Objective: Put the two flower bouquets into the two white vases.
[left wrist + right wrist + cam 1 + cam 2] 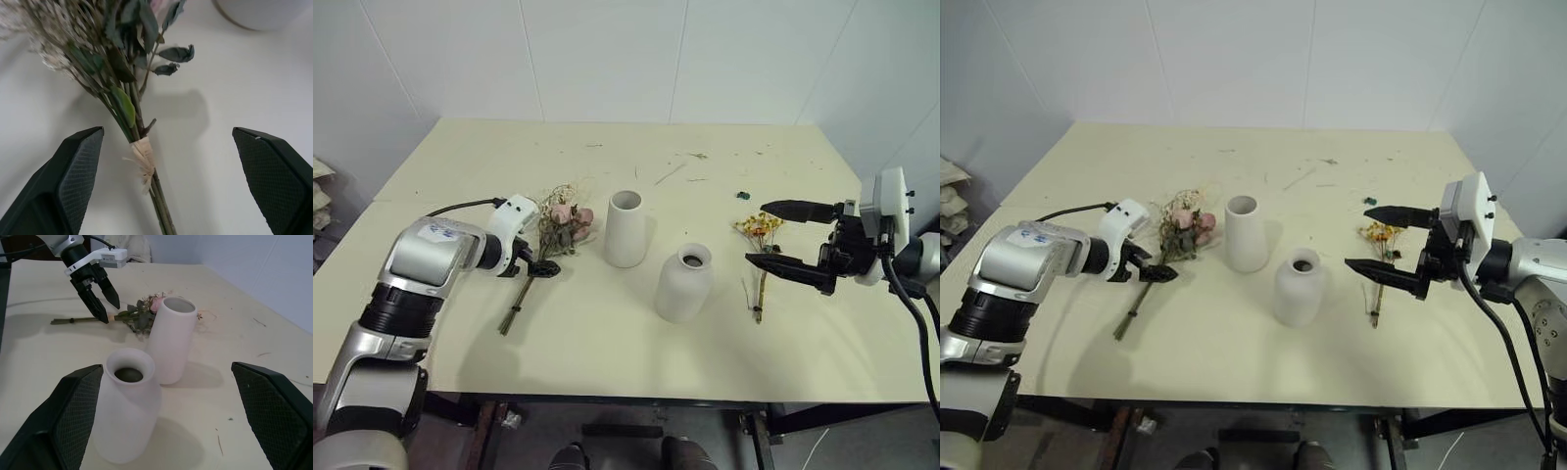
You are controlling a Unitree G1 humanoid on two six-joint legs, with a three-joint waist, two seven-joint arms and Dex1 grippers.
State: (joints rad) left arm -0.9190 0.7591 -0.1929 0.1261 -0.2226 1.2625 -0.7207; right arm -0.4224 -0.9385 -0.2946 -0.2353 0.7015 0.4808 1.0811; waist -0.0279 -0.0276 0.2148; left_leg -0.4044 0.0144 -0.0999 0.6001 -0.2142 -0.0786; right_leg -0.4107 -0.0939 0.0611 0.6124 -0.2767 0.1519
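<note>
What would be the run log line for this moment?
left hand: open, over rose bouquet stems | right hand: open, above yellow bouquet | vases: empty

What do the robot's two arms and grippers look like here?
Both arms have silver-grey shells with black joint rings. The left gripper and right gripper each have two black pointed fingers with textured inner pads. A white housing sits at each wrist, with a black cable running back along the arm.

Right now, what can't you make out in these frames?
- Rose bouquet: left wrist view's edges crop blooms and stem ends.
- Squat vase: inside dark in right wrist view.
- Yellow bouquet: right tool partly covers it, head views.
- Specks on table: too small.
</note>
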